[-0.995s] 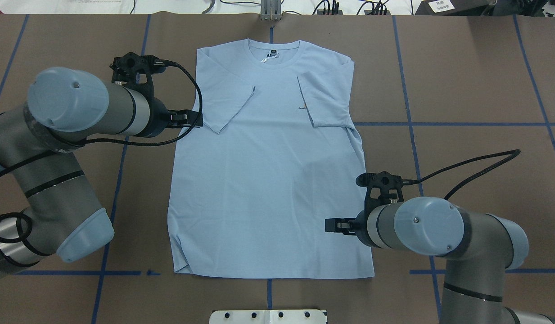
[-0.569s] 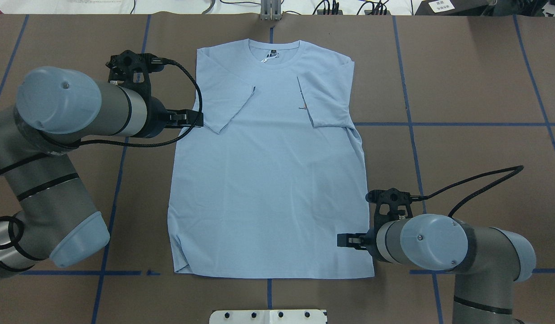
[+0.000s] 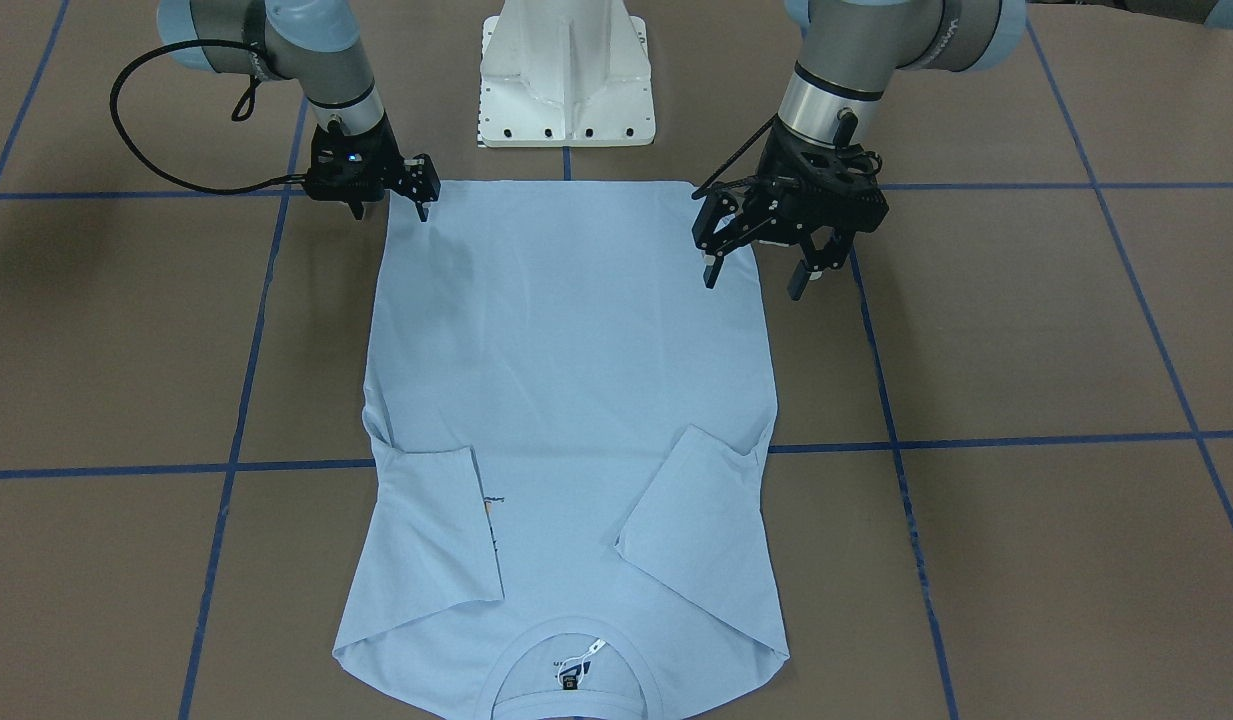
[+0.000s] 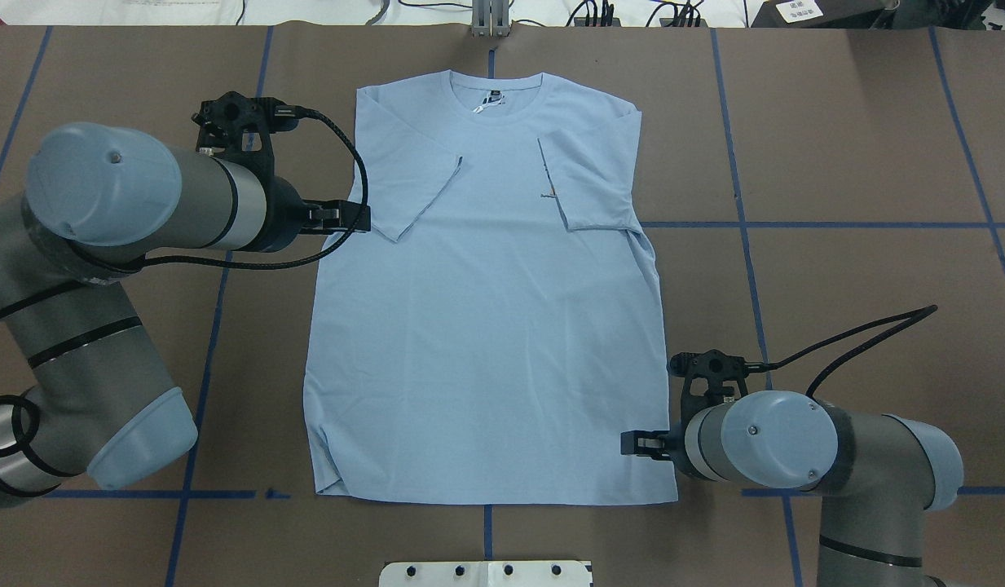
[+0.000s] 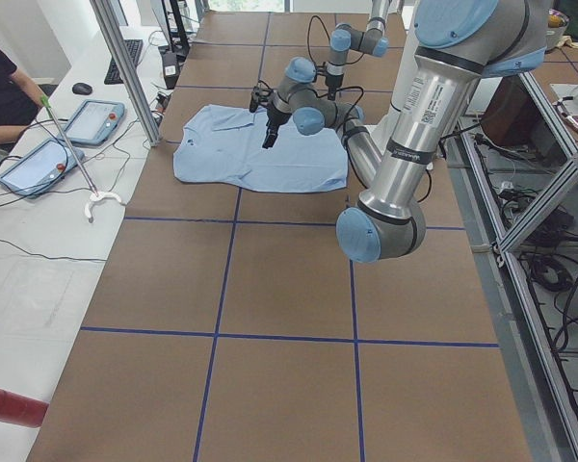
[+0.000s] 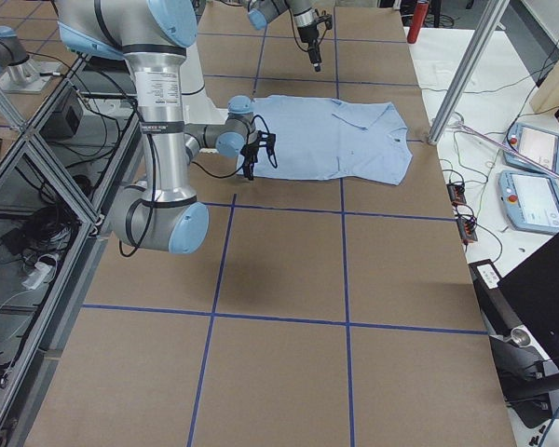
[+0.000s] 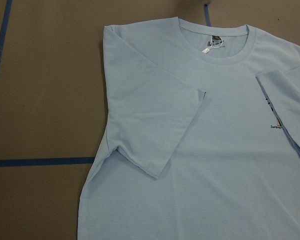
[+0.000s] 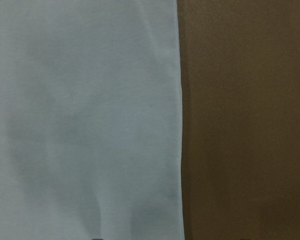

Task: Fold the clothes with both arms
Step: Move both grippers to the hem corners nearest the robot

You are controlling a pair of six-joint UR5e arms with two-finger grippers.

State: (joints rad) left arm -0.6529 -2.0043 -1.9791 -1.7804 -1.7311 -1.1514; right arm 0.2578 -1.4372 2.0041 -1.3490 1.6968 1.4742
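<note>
Overhead exterior view: a light blue T-shirt (image 4: 486, 342) lies flat and front up on the brown surface (image 4: 836, 122), with its hem near and its neck far.
Pedestal base (image 3: 566, 80): white, at the near edge of the surface, just short of the middle of the hem.
Hem: runs straight along a blue tape line (image 4: 877, 492); there is a small wrinkle at the near-left corner.
Right hand (image 3: 391, 208): released, with the fingers spread and nothing between them. It sits low at the near-right corner of the shirt and straddles the right side edge, one finger over fabric and the other over bare surface. Whether a fingertip touches the cloth cannot be told.
Right wrist view: very close to the cloth; the shirt's side edge runs straight down the frame, fabric on one side and brown surface on the other.
Left hand (image 3: 755, 285): released, with the fingers spread and holding nothing. It hangs raised above the shirt's left edge, farther out than the right hand, beside the tip of the left sleeve (image 4: 412, 191).
Sleeves: both are folded inward onto the chest. The right sleeve (image 4: 592, 183) covers part of the chest print (image 4: 548, 183).
Collar (image 4: 496, 114): round and ribbed, at the far end, with a label (image 4: 494, 96) inside.
Beyond the surface: a person (image 5: 0, 87) sits at a white side table with two tablets (image 5: 94, 120).
</note>
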